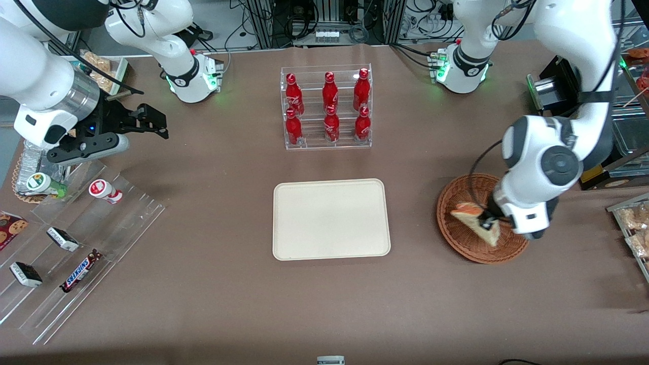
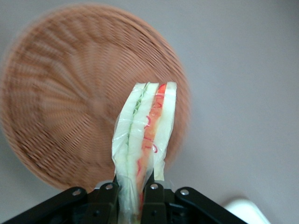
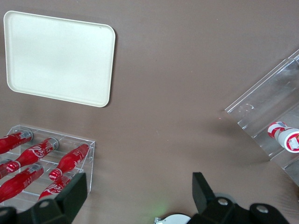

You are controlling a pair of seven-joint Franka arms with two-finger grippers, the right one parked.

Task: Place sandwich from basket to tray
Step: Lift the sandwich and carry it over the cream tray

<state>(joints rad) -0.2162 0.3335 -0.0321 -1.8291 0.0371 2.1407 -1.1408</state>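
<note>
The gripper clamps the sandwich above the basket, well apart from the tray.

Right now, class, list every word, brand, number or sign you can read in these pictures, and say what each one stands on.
"SNICKERS": on the brown bar lying on the clear rack away from the parked arm's end.
White script on the red bottles: "Coca-Cola".
Cookie packet and the two dark bars: print unreadable.
Sandwich wrap, held in the gripper above the basket: red marks only, no words.
Tray: no text.
</note>
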